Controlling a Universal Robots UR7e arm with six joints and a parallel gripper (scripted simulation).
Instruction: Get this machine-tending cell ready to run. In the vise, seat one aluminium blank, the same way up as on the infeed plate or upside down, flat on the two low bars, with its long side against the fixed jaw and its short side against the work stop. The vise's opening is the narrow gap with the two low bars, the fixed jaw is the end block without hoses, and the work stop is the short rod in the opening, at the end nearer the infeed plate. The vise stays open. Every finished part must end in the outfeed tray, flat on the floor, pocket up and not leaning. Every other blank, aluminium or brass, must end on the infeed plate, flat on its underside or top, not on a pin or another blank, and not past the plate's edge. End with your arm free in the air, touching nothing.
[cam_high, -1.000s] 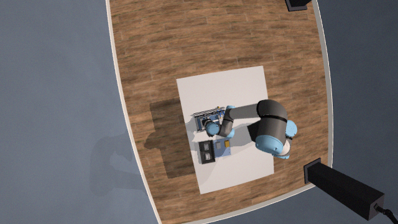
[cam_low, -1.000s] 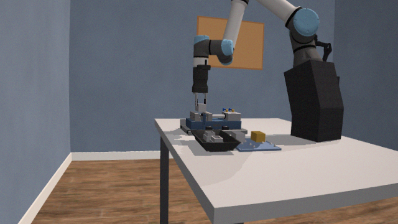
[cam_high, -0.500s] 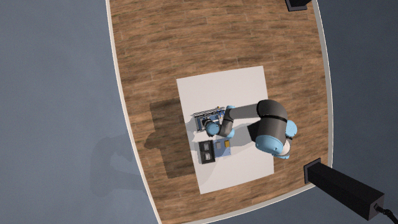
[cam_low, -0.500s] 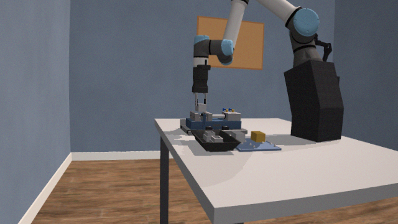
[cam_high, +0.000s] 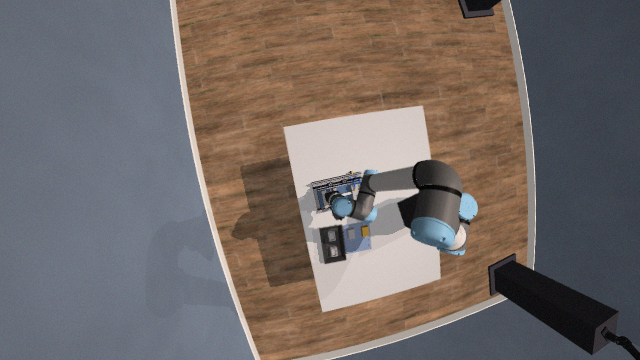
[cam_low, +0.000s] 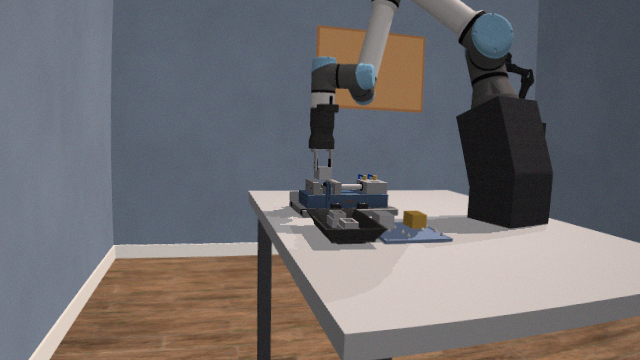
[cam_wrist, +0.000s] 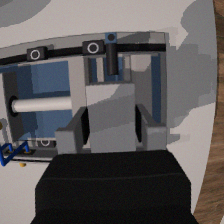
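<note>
A small workshop room — 1 robot arm on a white table, a vise below its pincer, blue walls, wood floor.
</note>
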